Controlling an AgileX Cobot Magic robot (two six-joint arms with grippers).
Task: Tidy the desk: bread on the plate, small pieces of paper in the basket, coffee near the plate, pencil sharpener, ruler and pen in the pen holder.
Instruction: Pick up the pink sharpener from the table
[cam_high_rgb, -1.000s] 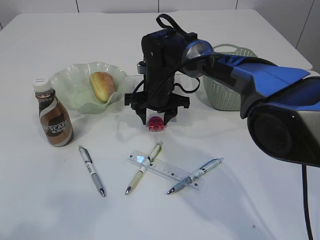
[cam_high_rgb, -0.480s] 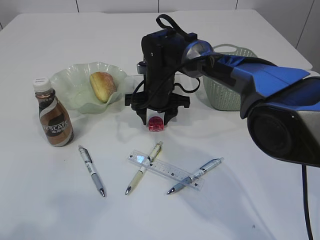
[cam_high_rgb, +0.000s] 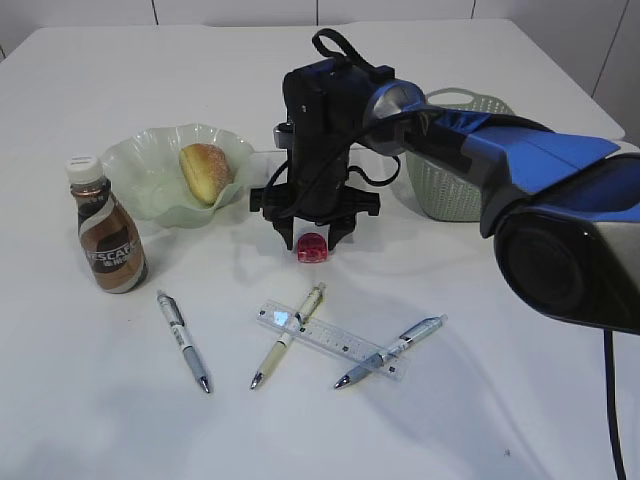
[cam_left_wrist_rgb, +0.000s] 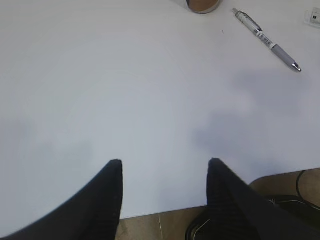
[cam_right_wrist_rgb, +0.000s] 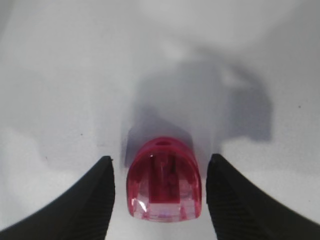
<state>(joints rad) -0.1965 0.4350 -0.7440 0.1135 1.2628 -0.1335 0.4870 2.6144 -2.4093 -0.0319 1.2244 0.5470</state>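
Observation:
On the white desk (cam_high_rgb: 90, 410), a red pencil sharpener (cam_high_rgb: 312, 247) lies between the fingers of my right gripper (cam_high_rgb: 312, 236). The right wrist view shows the sharpener (cam_right_wrist_rgb: 164, 182) with a gap on each side and my right gripper (cam_right_wrist_rgb: 161, 159) open around it. The bread (cam_high_rgb: 205, 172) rests in the green plate (cam_high_rgb: 140, 165), and the coffee (cam_high_rgb: 108, 240) stands left of it. The clear ruler (cam_high_rgb: 335, 340) lies among three pens (cam_high_rgb: 185, 342) (cam_high_rgb: 288, 335) (cam_high_rgb: 392, 352). My left gripper (cam_left_wrist_rgb: 165, 167) hangs open over bare desk. The pen holder and paper pieces are out of view.
The green basket (cam_high_rgb: 440, 185) stands behind the right arm, to its right. In the left wrist view a pen (cam_left_wrist_rgb: 266, 40) and the coffee bottle's base (cam_left_wrist_rgb: 202, 5) lie far ahead, and the desk's front edge runs just under the fingers.

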